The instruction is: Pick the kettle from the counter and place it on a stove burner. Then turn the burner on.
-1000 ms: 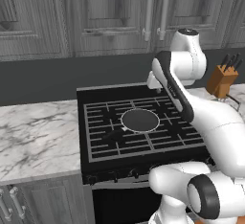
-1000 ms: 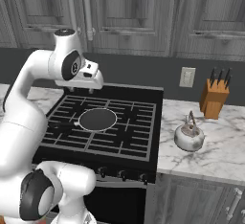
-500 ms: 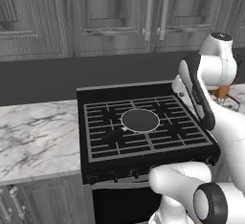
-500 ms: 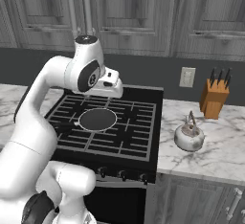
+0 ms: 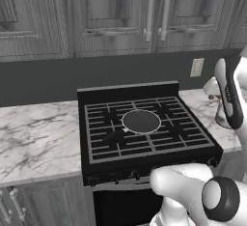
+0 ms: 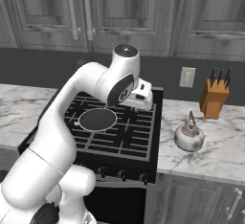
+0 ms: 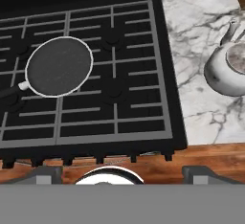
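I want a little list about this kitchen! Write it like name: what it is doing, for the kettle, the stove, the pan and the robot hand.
kettle: silver, upright on the counter, right of the stove, not held
stove burner: black grate, nothing standing on this section
pan: round dark disc with pale rim, lying on the grates
gripper: open, above the stove's right side, holding nothing
knife block: wooden, behind the kettle by the wall
task step: kettle not yet picked up

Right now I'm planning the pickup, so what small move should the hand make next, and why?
Probably shift the hand sideways toward the kettle. The hand is open and holds nothing, hanging above the stove's right edge, while the kettle sits upright on the counter, apart from the knife block.
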Available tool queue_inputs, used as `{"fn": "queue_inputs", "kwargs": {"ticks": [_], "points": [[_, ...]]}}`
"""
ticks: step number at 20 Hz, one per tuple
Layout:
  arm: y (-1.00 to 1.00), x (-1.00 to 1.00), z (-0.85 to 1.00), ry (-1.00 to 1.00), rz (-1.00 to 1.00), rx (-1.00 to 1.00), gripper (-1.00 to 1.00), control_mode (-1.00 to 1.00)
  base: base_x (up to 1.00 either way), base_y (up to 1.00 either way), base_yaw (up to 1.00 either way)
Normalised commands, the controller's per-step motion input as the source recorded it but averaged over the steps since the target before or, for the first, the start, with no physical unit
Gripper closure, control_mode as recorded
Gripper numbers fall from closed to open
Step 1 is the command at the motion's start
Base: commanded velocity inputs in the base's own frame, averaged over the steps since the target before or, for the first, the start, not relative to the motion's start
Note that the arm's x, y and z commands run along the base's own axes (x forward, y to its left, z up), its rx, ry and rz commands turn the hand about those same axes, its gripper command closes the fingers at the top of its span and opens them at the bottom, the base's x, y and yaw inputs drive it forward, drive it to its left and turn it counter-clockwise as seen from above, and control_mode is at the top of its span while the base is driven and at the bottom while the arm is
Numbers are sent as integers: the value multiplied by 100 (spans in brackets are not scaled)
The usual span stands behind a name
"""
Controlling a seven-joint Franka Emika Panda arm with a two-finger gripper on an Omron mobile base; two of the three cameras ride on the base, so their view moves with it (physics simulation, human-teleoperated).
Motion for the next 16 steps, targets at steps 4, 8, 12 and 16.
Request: {"fn": "queue_inputs", "kwargs": {"ticks": [4, 8, 12, 16], "points": [[-98, -8, 0, 0, -4, 5, -100, -100, 0, 0, 0], [-90, -2, 0, 0, -1, 1, -100, -100, 0, 0, 0], [-77, 0, -1, 0, -1, 0, -100, -100, 0, 0, 0], [-63, 0, -11, 0, 0, 0, -100, -100, 0, 0, 0]]}}
